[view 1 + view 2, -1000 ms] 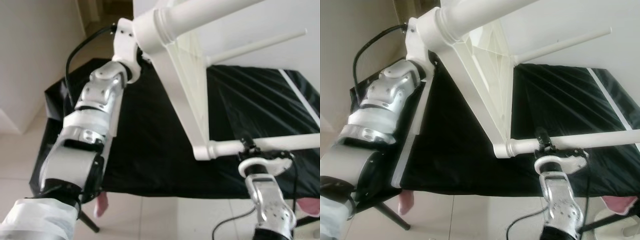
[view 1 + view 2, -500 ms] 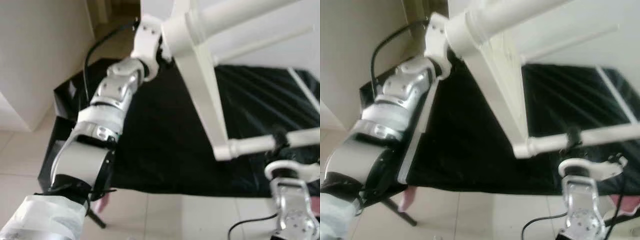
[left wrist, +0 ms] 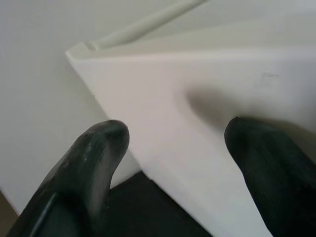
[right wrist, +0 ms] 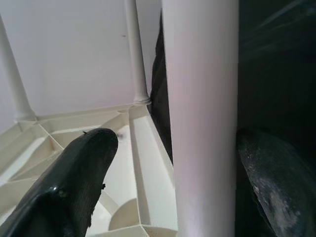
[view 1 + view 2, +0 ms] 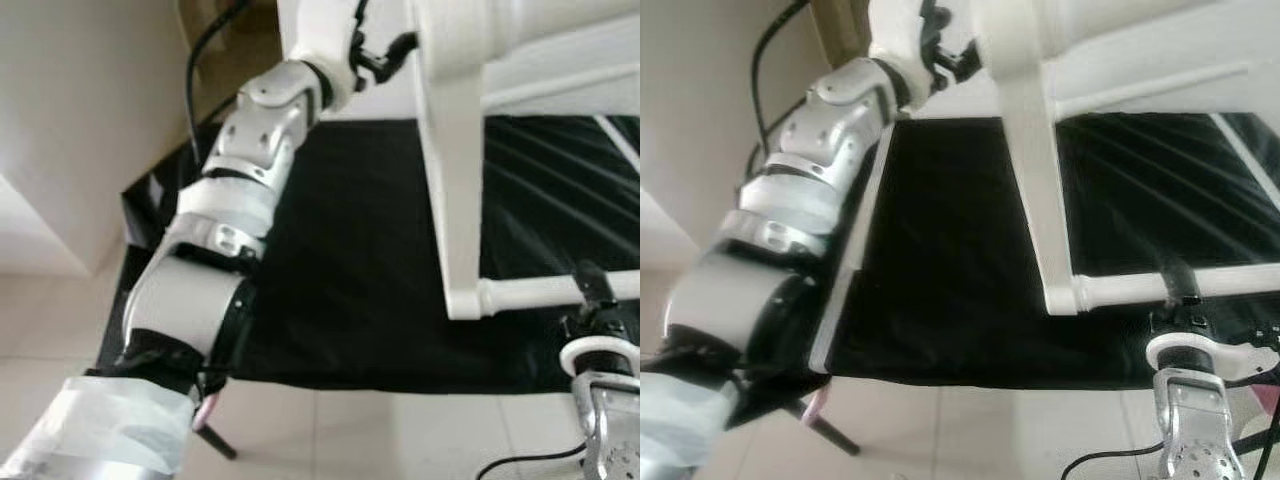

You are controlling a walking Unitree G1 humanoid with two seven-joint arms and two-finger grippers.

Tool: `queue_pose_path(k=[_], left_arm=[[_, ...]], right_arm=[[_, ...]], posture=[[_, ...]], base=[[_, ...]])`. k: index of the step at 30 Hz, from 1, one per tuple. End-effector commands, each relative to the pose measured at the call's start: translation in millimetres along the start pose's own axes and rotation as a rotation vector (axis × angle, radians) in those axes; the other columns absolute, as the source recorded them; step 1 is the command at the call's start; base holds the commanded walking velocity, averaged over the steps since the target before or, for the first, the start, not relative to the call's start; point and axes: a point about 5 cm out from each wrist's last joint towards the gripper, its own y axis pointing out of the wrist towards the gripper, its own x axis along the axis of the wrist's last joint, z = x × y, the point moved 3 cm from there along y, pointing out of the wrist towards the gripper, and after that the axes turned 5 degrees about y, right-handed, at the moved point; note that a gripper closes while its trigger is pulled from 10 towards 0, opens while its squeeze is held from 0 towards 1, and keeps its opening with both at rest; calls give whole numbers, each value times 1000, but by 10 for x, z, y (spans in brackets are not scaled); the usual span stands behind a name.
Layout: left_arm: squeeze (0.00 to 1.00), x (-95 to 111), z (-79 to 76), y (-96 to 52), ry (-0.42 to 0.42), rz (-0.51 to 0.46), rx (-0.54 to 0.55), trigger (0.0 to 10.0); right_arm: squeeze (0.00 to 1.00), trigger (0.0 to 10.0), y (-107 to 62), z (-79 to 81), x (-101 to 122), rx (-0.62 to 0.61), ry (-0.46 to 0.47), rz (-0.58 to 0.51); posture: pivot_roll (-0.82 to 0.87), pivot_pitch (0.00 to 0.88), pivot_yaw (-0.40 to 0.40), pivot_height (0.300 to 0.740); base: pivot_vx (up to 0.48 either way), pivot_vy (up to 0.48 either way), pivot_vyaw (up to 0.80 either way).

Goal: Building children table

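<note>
A white children's table is held up on its edge over a black-covered work table. My left gripper is high up at the white table's upper corner. In the left wrist view my left gripper is wide open in front of the white table's flat top, with nothing between its fingers. A round white leg sticks out to the right low down. My right gripper is shut on that leg, which runs between its fingers in the right wrist view. Another thick leg crosses the top.
The black cover has a white stripe at the right. A pale wall stands to the left, with tiled floor in front. A pink object and a dark stand leg show under the work table's front left corner.
My left gripper has gone up and to the right, and the table's side rail now stands nearly upright. My right gripper stays on the lower leg. The camera shifted too.
</note>
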Motion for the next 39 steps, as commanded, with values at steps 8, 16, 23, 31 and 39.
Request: queue_pose_path(k=[8, 16, 23, 31, 39], left_arm=[[0, 143, -37, 28, 25, -47, -48, 10000], [0, 185, -14, 21, 47, -56, -56, 10000], [0, 210, -74, 67, 34, -63, -82, 10000], [0, 227, -172, 108, 48, -72, -127, 10000], [0, 233, -213, 129, 51, -75, -152, 10000]], right_arm=[[0, 10000, -899, -890, -433, -335, 102, 130], [0, 10000, -1207, -1084, -208, -389, 63, -22], [0, 10000, -1535, -1191, -46, -368, -182, -36], [0, 10000, -1679, -1255, -33, -343, -425, -31], [0, 10000, -1226, -706, 135, -160, -697, -121]], posture=[[-24, 17, 58, 740], [-25, 36, 81, 740], [-53, 54, 118, 740], [-80, 65, 178, 740], [-107, 55, 211, 740]], base=[[0, 0, 0], [0, 0, 0], [0, 0, 0], [0, 0, 0], [0, 0, 0]])
